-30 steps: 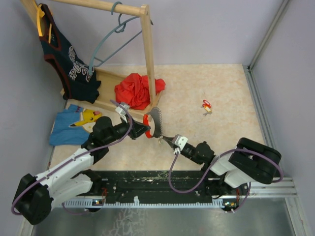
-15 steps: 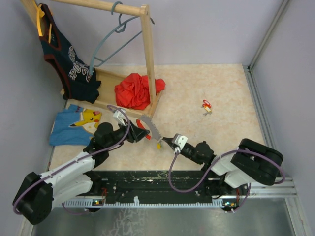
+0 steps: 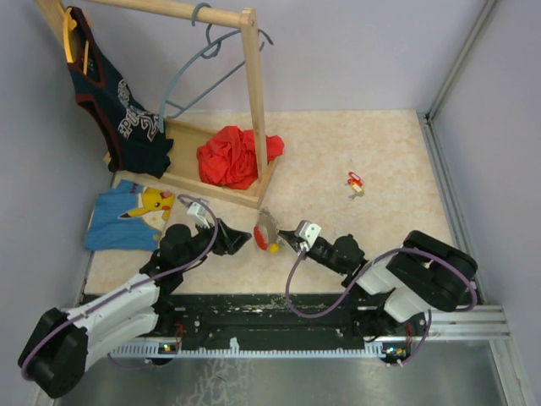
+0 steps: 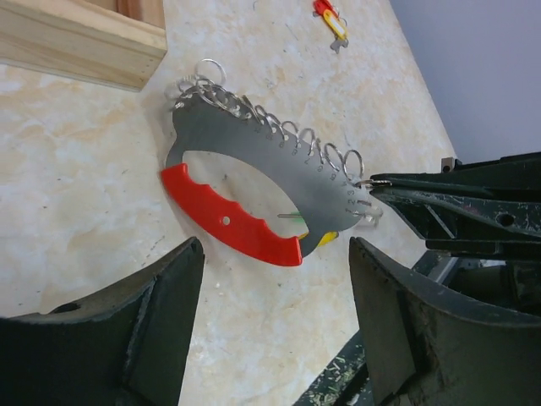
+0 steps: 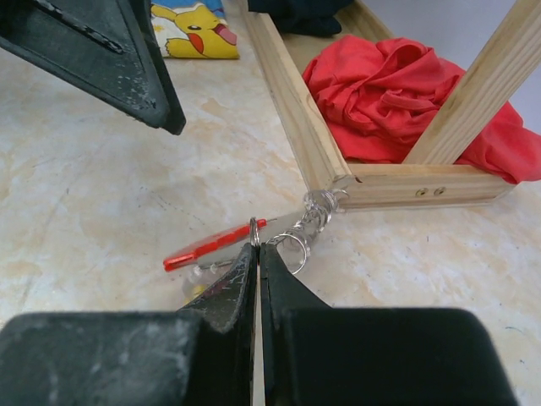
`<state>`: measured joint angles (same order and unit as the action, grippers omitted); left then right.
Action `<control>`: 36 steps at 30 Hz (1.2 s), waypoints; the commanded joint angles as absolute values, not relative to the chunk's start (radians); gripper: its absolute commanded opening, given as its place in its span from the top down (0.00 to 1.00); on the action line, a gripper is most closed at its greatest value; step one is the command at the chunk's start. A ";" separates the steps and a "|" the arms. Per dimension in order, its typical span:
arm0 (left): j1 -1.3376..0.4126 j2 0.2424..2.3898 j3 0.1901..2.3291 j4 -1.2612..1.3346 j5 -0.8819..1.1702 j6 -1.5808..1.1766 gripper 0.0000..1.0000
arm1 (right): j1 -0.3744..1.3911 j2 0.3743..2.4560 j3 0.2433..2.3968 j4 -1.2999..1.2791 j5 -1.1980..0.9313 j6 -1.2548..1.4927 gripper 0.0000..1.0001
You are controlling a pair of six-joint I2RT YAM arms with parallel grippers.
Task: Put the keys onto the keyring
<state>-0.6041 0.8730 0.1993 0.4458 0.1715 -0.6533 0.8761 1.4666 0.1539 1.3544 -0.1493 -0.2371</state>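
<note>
The keyring [image 3: 265,232], grey metal with a red part, hangs from the right gripper above the worktop [image 3: 338,152] near its front edge. The left fingers [image 3: 235,240] sit just left of it, and the right fingers [image 3: 287,240] meet its right side. Red-and-yellow keys [image 3: 354,182] lie well apart, farther right.

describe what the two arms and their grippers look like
Both the left arm and the right arm have white links between black joints, each with a purple cable looping alongside. A small white block sits at each wrist. The left gripper and right gripper have black, wedge-shaped, scuffed fingers.
</note>
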 commanded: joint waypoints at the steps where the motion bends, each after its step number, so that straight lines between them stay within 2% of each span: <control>1: -0.600 0.786 0.164 0.439 0.151 -0.529 0.25 | 0.851 1.490 0.199 1.447 -0.229 -0.213 1.00; 7: -0.600 0.768 0.172 0.554 0.192 -0.304 0.26 | 0.826 1.472 0.225 1.402 -0.288 -0.213 1.00; 12: -0.600 0.889 0.187 0.743 0.285 -0.132 0.28 | 0.797 1.439 0.251 1.334 -0.361 -0.221 1.00; 18: -0.591 1.060 0.203 0.954 0.502 0.027 0.29 | 0.764 1.405 0.277 1.244 -0.443 -0.236 1.00; 26: -0.560 1.171 0.249 0.969 0.689 0.208 0.34 | 0.736 1.385 0.308 1.173 -0.542 -0.242 1.00; 36: -0.527 1.256 0.298 0.967 0.857 0.271 0.47 | 0.735 1.396 0.328 1.168 -0.581 -0.260 1.00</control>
<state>-0.5362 1.2358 0.2745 0.9291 0.7597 0.2188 0.7429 1.4200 0.2798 1.1206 -0.5323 -0.2440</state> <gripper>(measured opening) 0.553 0.007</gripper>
